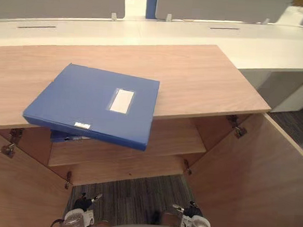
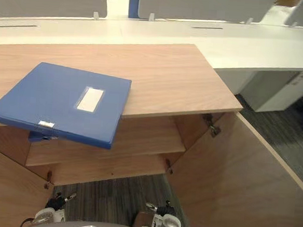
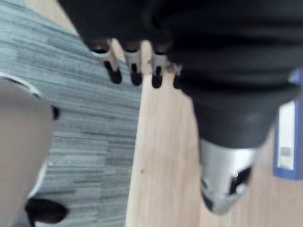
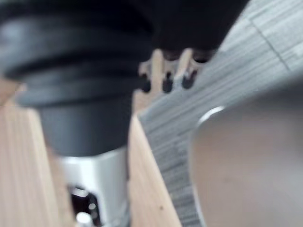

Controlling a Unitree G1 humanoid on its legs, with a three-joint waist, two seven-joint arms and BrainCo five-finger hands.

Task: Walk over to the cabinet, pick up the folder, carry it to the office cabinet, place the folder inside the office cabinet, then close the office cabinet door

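The blue folder lies flat on the wooden cabinet top, towards my left, turned at an angle. Its near corner juts out past the front edge, over the opening below. A white label sits on its cover.

Neither of my hands touches it. My left hand hangs low beside the left door with its fingers loose and nothing in them. My right hand hangs the same way by the right door, also slack and empty.

Both doors of the cabinet stand swung out towards me. Inside is a bare wooden shelf, and at its left end another blue item peeks out from under the folder's overhang. I cannot tell what it is.

Grey striped carpet covers the floor in front of the cabinet. Behind the cabinet runs a long white tabletop, with grey partition panels standing along its far side. To my right a white unit stands under it.
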